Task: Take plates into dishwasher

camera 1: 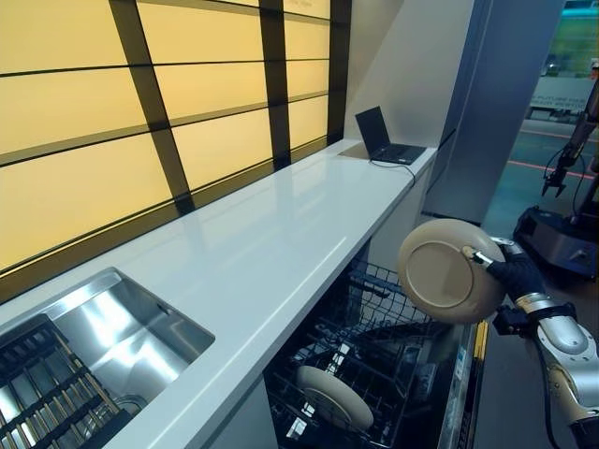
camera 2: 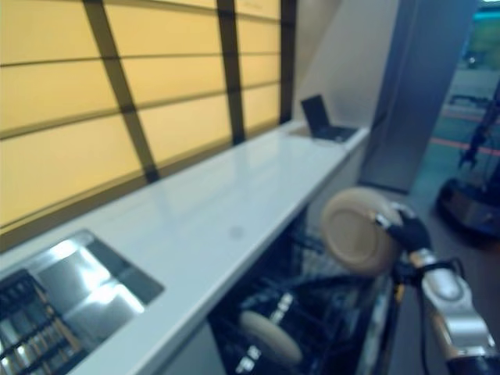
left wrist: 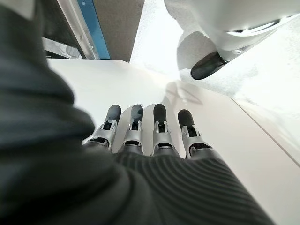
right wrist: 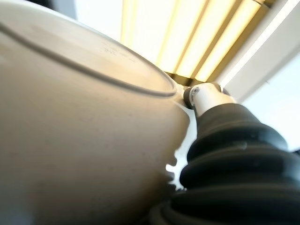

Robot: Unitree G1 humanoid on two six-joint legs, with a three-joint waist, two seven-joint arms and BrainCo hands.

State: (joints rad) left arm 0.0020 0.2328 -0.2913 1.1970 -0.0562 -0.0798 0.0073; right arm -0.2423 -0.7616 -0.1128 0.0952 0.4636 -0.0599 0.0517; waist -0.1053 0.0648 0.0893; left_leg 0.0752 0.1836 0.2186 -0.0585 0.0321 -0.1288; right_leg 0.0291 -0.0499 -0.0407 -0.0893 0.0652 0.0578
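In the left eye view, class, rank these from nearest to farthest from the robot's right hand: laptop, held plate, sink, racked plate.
From the right hand:
1. Held plate, pinched at its rim, over the open dishwasher.
2. Racked plate, below in the lower rack.
3. Laptop, at the counter's far end.
4. Sink, at the counter's near left.

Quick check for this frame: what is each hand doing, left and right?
Left hand: open, fingers straight, holding nothing.
Right hand: shut on the round beige plate, held above the open dishwasher rack.
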